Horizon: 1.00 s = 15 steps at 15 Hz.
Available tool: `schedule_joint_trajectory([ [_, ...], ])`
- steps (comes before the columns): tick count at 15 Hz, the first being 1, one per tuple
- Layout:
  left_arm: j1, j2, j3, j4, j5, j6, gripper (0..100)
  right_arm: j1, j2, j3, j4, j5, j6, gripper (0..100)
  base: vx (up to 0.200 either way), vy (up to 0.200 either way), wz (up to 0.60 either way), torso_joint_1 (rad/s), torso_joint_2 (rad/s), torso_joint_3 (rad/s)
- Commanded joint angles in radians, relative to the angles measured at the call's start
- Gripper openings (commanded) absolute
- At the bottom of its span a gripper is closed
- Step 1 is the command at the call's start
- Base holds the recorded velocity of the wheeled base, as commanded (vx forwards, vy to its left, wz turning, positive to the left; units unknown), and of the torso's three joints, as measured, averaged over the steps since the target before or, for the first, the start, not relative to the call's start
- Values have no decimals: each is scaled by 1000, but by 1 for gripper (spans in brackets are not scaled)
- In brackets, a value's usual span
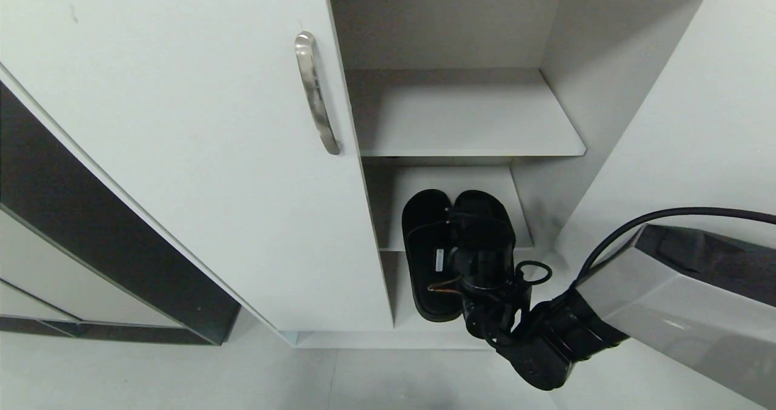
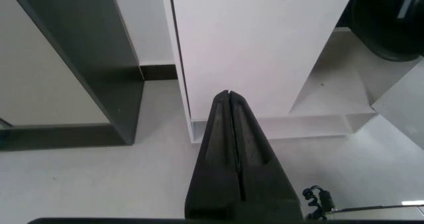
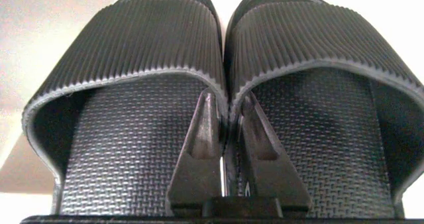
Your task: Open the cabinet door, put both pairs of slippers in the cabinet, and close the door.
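My right claw (image 3: 228, 151) is clamped on the pair of black slippers (image 1: 426, 252), pinching their touching inner edges together. The slippers are in the cabinet's open right side, below the upper shelf (image 1: 467, 119) and over the lower shelf (image 1: 512, 182), toes pointing inward. The right door (image 1: 697, 125) stands open. My left claw (image 2: 228, 98) is closed on nothing, above the floor (image 2: 99, 177) before the closed left door (image 2: 258, 45).

The head view looks steeply down at the open cabinet (image 1: 461, 119) and floor. The left wrist view faces the cabinet's base from farther back, over its claw (image 2: 228, 101). The right wrist view sits close against the slippers (image 3: 159, 71), shared with the head view
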Motion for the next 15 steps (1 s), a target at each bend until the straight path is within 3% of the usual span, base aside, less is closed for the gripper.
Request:
schedule_joint_trajectory([
  [1, 0, 2, 0, 0, 0, 0, 0, -21, 67, -73, 10, 1, -6, 0, 0, 0, 0, 0, 0, 0],
  [6, 0, 2, 0, 0, 0, -1, 0, -61, 114, -267, 148, 35, -20, 0, 0, 0, 0, 0, 0, 0],
  [15, 0, 2, 0, 0, 0, -3, 0, -124, 186, -460, 168, 38, -89, 0, 0, 0, 0, 0, 0, 0],
])
